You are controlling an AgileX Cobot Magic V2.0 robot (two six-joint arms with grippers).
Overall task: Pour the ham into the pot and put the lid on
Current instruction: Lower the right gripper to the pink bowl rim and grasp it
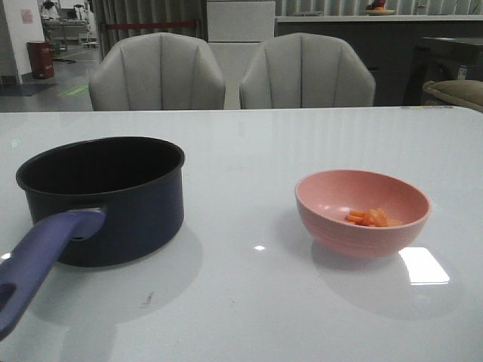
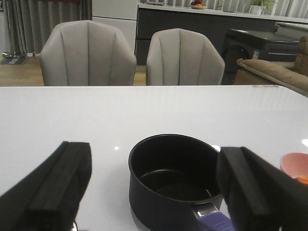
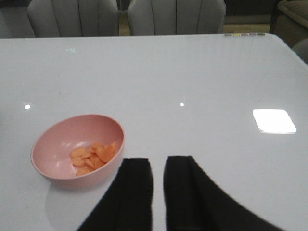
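Hanging nearest the camera in the left wrist view, the left gripper (image 2: 153,192) has its two black fingers (image 2: 57,185) spread wide apart, holding nothing, with the pot seen in the gap between them. In the right wrist view the right gripper (image 3: 159,192) has its fingers almost together, a narrow slit of table between them and nothing held.

On the white table (image 1: 249,143), the pot (image 1: 113,200) stands upright on the left side in the front view, its black inside bare and its blue-purple handle (image 1: 41,260) reaching toward the near edge. Well apart from it to the right sits the pink bowl (image 1: 362,213), upright, just beside the right gripper's fingers in the right wrist view. The ham (image 1: 368,218) lies as a small heap of orange slices at the bowl's bottom.

Beyond the table's far edge stand two grey chairs (image 1: 157,72) side by side.
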